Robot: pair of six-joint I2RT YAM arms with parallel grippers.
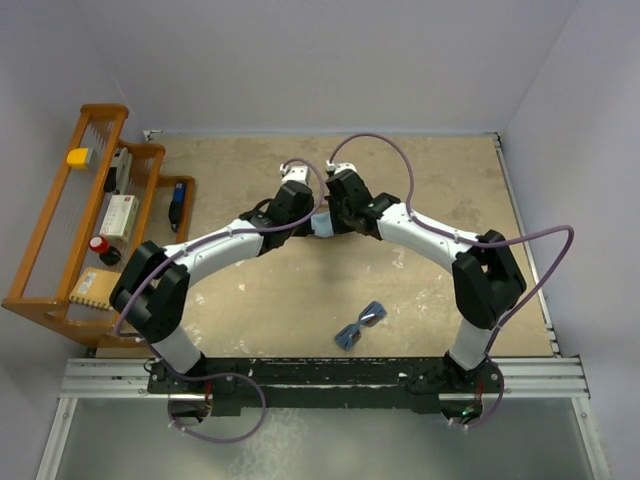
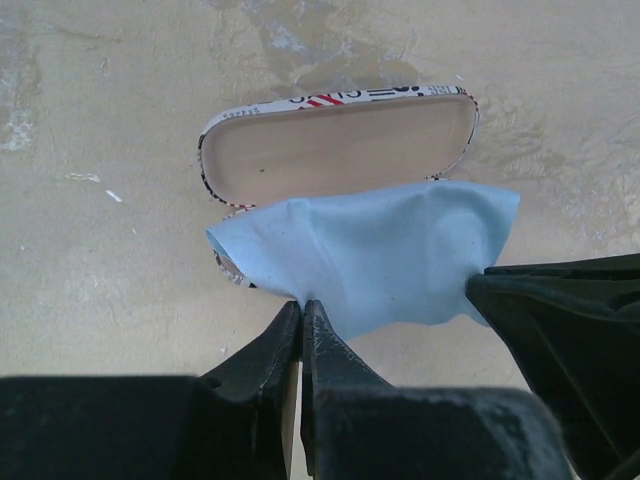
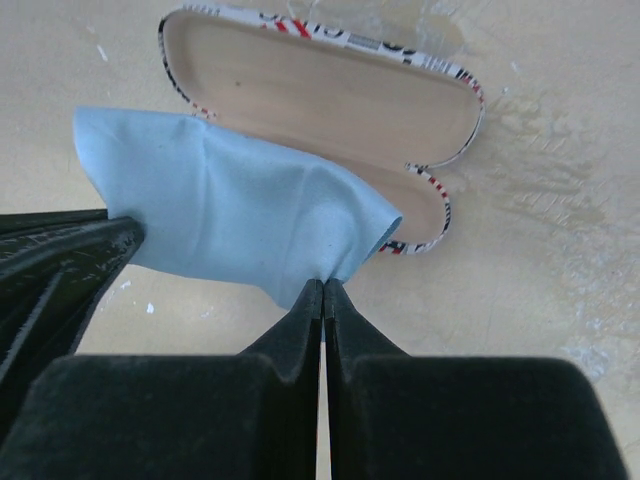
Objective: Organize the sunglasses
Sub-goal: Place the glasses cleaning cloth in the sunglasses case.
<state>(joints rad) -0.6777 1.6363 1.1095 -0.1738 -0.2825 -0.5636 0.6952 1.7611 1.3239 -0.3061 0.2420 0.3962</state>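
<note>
Left wrist view: left gripper (image 2: 302,305) and right gripper (image 3: 323,285) each clamp shut on a corner of the light-blue cloth (image 2: 380,255) over the open glasses case (image 2: 330,150). The sunglasses (image 1: 360,325) lie lower centre of top view. We judge next: lower cloth in evenly.

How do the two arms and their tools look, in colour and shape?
Both arms, the left arm and the right arm, have white tubular links with bulky black joints. A thin purple cable loops along each. The left tool and right tool are matte black and taper to narrow tips.
</note>
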